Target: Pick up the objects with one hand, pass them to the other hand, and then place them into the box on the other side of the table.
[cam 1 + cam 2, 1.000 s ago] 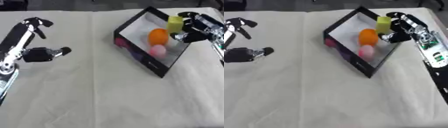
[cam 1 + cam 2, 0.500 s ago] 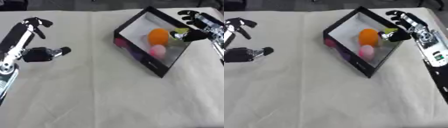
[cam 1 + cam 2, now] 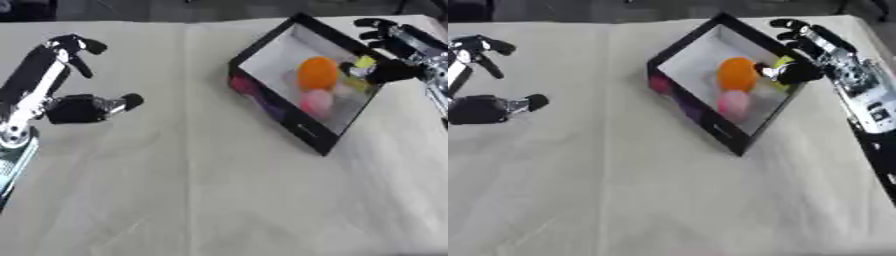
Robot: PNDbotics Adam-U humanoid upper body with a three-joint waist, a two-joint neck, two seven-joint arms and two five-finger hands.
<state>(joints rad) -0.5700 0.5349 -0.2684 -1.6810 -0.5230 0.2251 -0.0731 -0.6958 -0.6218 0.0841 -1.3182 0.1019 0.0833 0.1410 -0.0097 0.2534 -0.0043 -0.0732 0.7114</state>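
While right hand (image 3: pixel 815 47) hovers over box (image 3: pixel 282 115) far rim, fingers spread, released, three objects sit inside box: orange ball (image 3: pixel 317 73), pink ball (image 3: pixel 316 101), yellow piece (image 3: pixel 365 62) by rim. Left hand (image 3: pixel 74 97) well left of box, fingers relaxed, empty. Bare counter (image 3: pixel 201 200) between.

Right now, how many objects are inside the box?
3: an orange ball mid-box, a pink ball just below it, a yellow-green object by the right hand. The near wall may hide others.

Even, bright overhead light, soft shadows, mild overall blur, pale glare inside the box (image 3: pixel 278 102).
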